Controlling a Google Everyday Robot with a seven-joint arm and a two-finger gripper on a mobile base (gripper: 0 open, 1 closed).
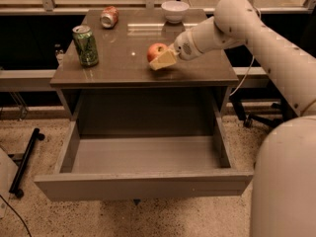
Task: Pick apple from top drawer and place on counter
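Apple point(156, 50): small, round, red w/ paler sheen on top, at worktop point(118, 53) centre-right. Tool point(162, 59) clamped on it. Top drawer point(143, 154) open below.

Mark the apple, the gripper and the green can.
apple point(156, 49), camera view, red upper side.
gripper point(159, 58), camera view, between its fingertips, shut on the apple over the counter point(118, 69).
green can point(86, 46), camera view, middle of its side.

On the counter point(197, 70), in the upper middle of the frame, 3 things are set: a green can point(85, 45) at left, a crushed can point(109, 17) and a white bowl point(175, 11) at top. The apple point(155, 50) is held over it by the gripper point(161, 58).
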